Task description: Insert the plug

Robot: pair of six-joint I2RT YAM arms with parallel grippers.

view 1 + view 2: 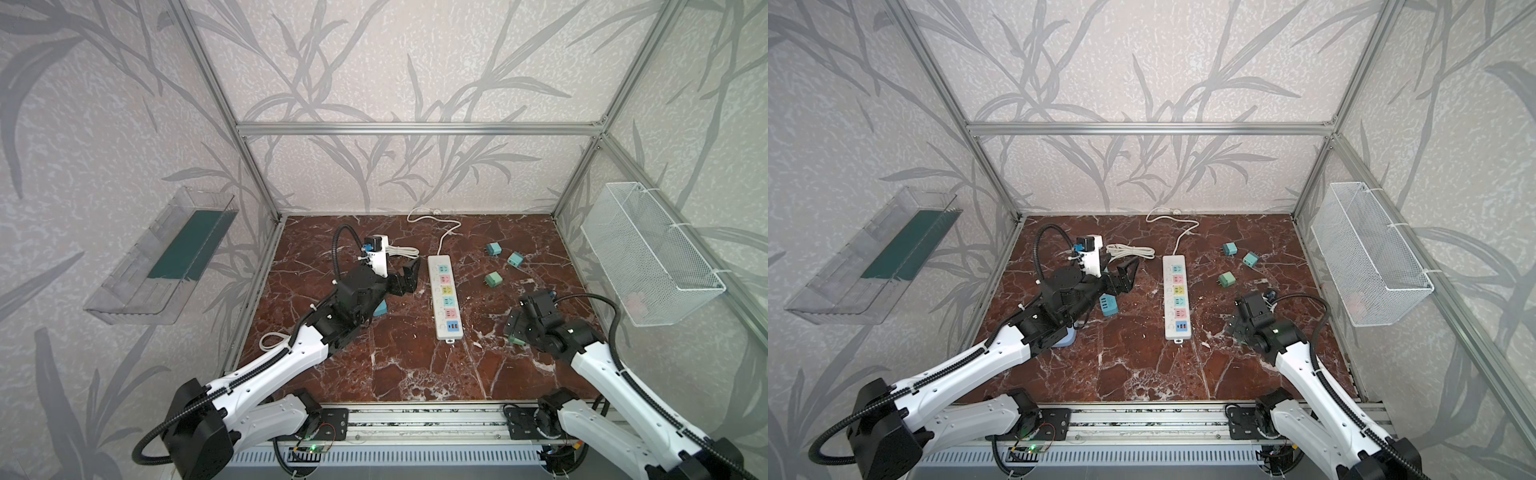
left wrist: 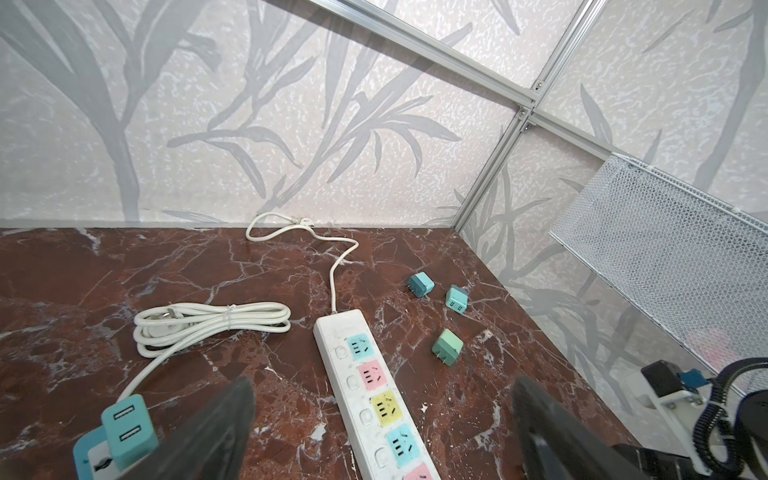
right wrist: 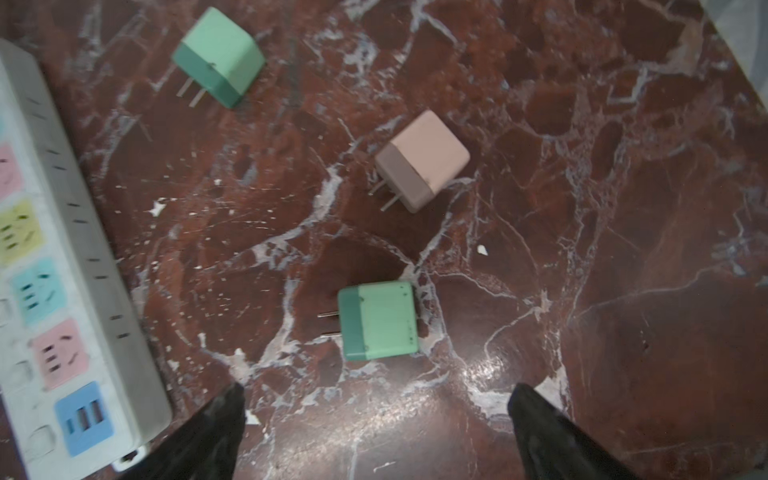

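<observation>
A white power strip (image 1: 445,297) (image 1: 1177,297) with coloured sockets lies in the middle of the marble floor. Its sockets show in the left wrist view (image 2: 365,399) and it runs along one edge of the right wrist view (image 3: 62,291). My right gripper (image 3: 376,388) (image 1: 514,324) hangs open just above a green plug (image 3: 378,320) that lies on its side, prongs toward the strip. A pink plug (image 3: 422,160) and another green plug (image 3: 218,56) lie farther off. My left gripper (image 2: 382,382) (image 1: 405,278) is open and empty beside the strip's left side.
Two teal plugs (image 1: 493,249) (image 1: 515,259) lie behind the right arm. A blue USB adapter (image 2: 129,428) and a bundled white cable (image 2: 208,324) sit by the left arm. A wire basket (image 1: 648,253) hangs on the right wall, a clear shelf (image 1: 162,257) on the left.
</observation>
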